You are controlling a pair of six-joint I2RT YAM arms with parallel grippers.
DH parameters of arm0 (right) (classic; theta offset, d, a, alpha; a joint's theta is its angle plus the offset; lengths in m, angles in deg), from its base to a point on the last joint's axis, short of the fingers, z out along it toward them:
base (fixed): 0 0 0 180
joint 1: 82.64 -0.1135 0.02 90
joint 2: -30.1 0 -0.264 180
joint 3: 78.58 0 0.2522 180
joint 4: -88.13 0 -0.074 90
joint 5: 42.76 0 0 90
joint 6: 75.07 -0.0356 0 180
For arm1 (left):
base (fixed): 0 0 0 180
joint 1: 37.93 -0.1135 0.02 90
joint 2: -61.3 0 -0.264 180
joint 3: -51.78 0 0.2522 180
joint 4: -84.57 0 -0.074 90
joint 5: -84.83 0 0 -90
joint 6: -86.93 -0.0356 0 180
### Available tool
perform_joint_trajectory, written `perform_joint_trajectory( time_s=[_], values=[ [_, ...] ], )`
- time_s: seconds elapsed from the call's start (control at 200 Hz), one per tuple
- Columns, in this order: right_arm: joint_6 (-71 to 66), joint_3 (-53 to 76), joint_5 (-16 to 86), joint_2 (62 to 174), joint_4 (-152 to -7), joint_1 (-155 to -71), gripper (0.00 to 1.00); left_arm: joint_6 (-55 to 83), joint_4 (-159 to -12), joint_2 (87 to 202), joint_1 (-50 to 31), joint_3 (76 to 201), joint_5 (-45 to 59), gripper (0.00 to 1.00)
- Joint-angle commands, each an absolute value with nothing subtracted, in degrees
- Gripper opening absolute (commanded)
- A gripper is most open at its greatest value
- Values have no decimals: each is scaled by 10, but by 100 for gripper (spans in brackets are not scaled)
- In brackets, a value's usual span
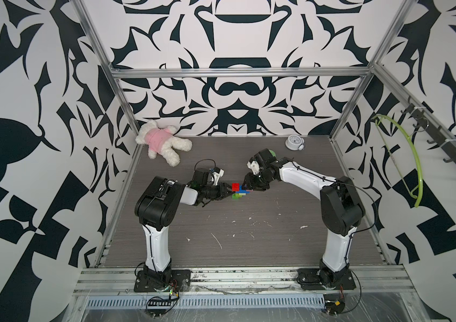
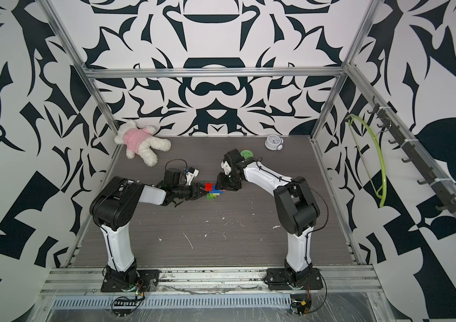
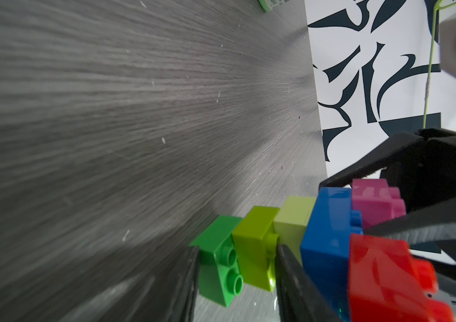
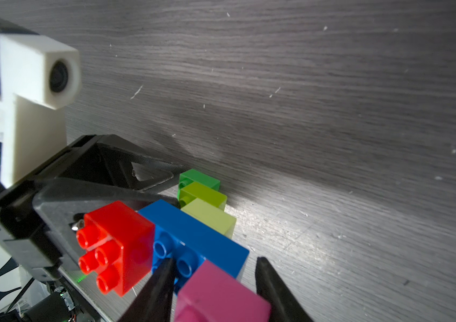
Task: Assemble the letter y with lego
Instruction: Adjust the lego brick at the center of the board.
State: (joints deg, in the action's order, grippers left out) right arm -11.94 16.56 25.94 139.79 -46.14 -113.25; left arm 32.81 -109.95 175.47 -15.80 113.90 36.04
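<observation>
The letter y (image 1: 239, 191) is at the middle of the table (image 1: 249, 245), between the two grippers. Reaching in from the left, the left gripper (image 3: 235, 267) is clamped across its green and lime stem (image 3: 251, 245). Reaching in from the right, the right gripper (image 4: 215, 262) pinches the pink prong (image 4: 218, 298), which sits beside the red prong (image 4: 118, 242) on the blue crossbar (image 4: 193, 231).

The left gripper (image 2: 201, 192) and right gripper (image 2: 222, 187) flank the letter y (image 2: 212, 192), apparently both touching it.
</observation>
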Motion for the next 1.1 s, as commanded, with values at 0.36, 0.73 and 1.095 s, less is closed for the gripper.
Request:
perform_joint_trajectory(
  time_s=[0.36,0.73,1.095],
  values=[
    [-94,185,321,1397,-423,-1154,61,314,-876,1832,-167,1092,189,46],
    [-89,184,322,1359,-440,-1154,64,314,-876,1833,-167,1091,190,46],
    [-86,175,324,1323,-466,-1154,65,314,-876,1833,-167,1092,189,46]
  ],
)
